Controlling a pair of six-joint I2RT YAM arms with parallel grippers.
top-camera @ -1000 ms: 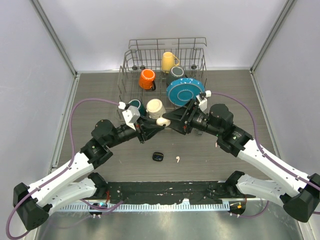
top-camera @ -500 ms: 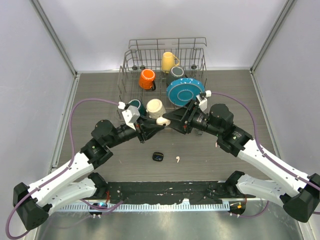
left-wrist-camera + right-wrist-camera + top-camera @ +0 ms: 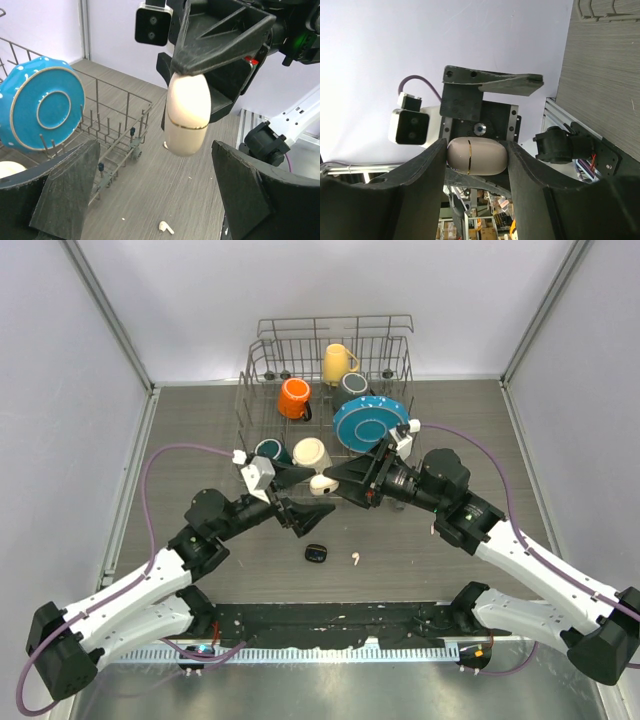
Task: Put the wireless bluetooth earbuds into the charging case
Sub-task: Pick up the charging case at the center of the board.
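Top: right end effector pinches the cream charging case above the bench. Left end effector gapes wide around it, and a white earbud lies on the bench, well apart from both. Left wrist: case hangs between the spread left fingers, touching neither. Right wrist: case sits clamped between the right fingers.

A: Any text, labels or numbers coming through?
B: Nothing is reading legibly in any view. Even the charging case is showing no readable print.
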